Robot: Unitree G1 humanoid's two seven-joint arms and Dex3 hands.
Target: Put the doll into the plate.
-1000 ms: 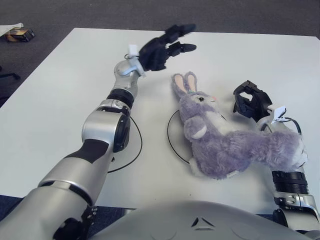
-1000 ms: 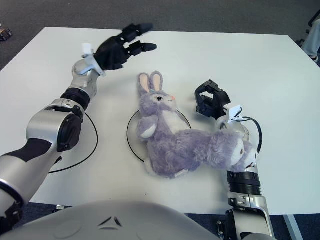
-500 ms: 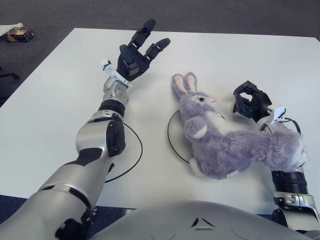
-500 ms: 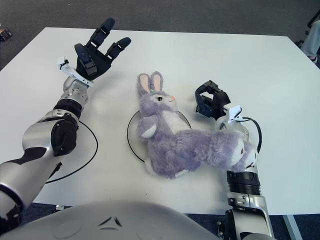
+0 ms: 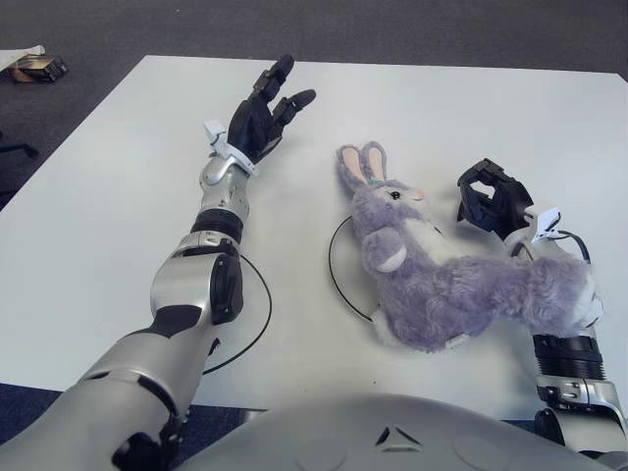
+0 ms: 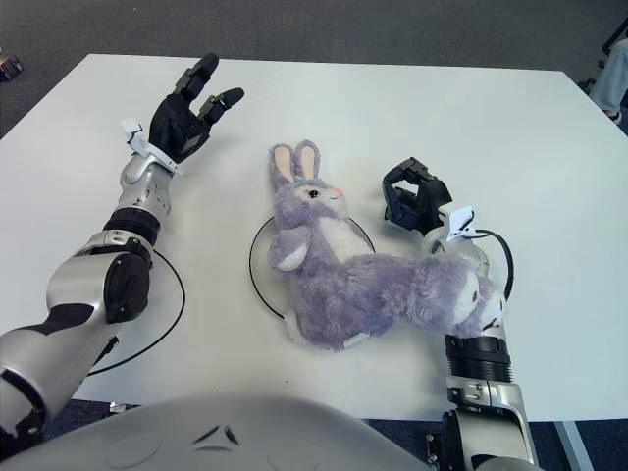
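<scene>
A grey plush rabbit doll [image 5: 432, 280] with pink ears lies on its side on the white table. Its head and chest rest over a round white plate with a thin black rim [image 5: 334, 265], and its hind part lies across my right forearm. My left hand [image 5: 263, 116] is raised above the table to the left of the doll, clear of it, with its fingers spread and empty. My right hand [image 5: 491, 201] rests on the table just right of the doll's head, its fingers curled and holding nothing.
A black cable hangs in a loop from my left arm. The table's [image 5: 471, 108] far half is bare white. A small box [image 5: 39, 67] lies on the dark floor beyond the table's far left corner.
My left hand has swung left, away from the doll's ears, and turned its fingers upward. The doll and my right hand have not moved.
</scene>
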